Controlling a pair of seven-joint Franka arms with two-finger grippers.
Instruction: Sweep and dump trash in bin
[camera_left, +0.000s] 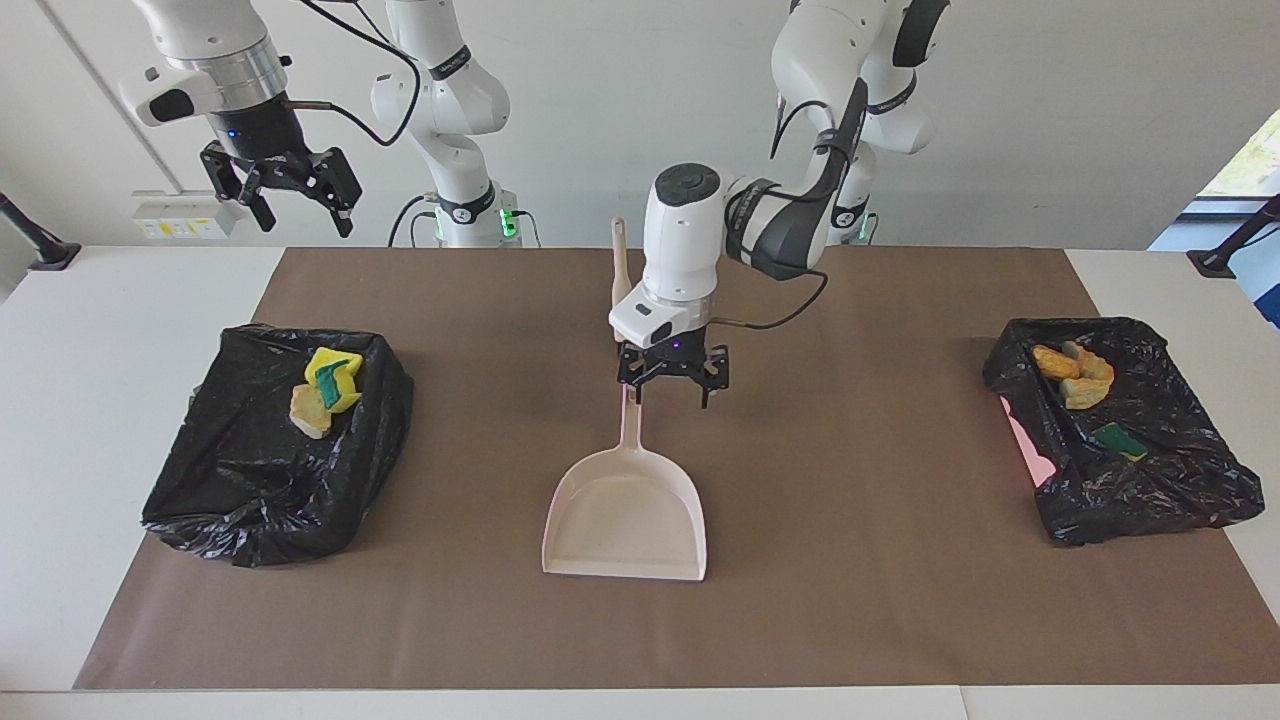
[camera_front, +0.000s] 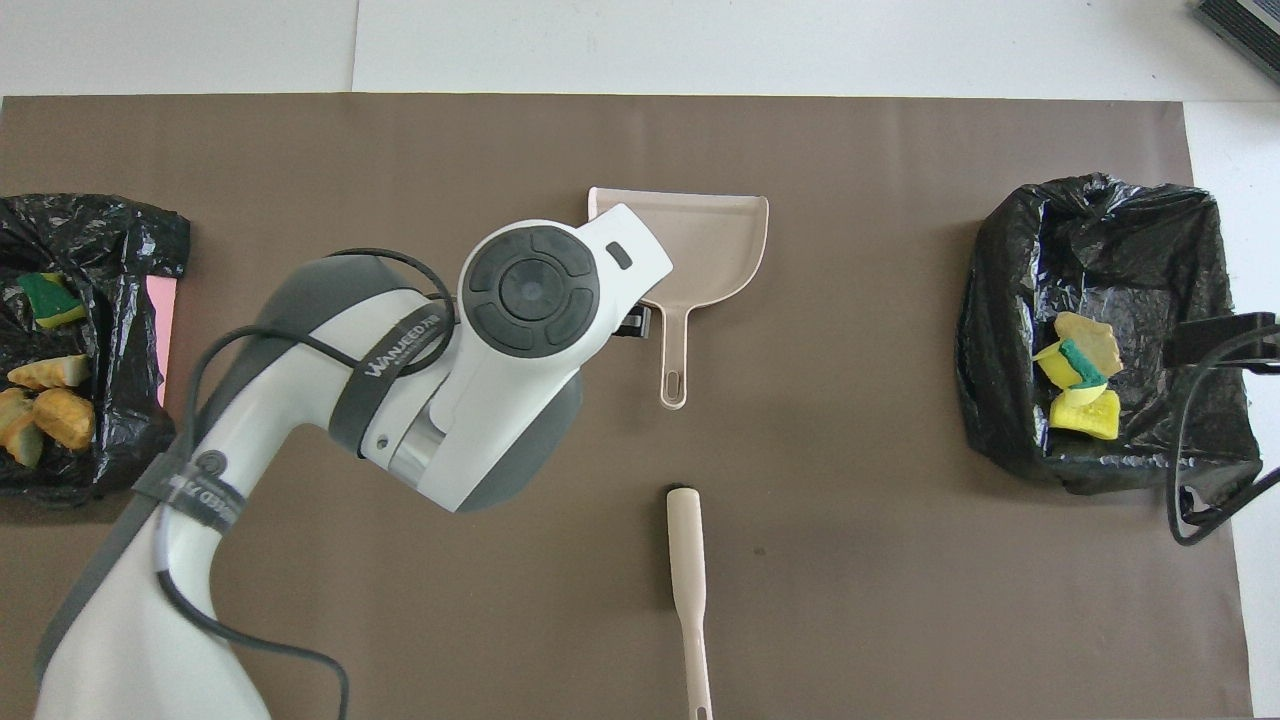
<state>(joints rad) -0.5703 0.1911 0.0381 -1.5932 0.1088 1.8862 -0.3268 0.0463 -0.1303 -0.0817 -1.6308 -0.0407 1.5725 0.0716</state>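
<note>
Left gripper (camera_left: 672, 392) hangs released high above the mat, off to the side of the dustpan (camera_left: 625, 515) handle, gripping nothing. Trash (camera_left: 326, 390) sits in the bin (camera_left: 270, 470) at the right arm's end, and more trash (camera_left: 1078, 378) in the other bin (camera_left: 1150, 470) at the left arm's end. Right gripper (camera_left: 285, 190) waits, open, high above the table edge. Brush (camera_front: 688, 590) lies nearer the robots than the dustpan. Mat (camera_left: 860, 600) shows no loose pieces, so the job looks about done.

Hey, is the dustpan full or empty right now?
Empty. The pale pink dustpan lies flat on the brown mat with a bare tray; the sponges and spongy chunks sit in the two black-lined bins.
</note>
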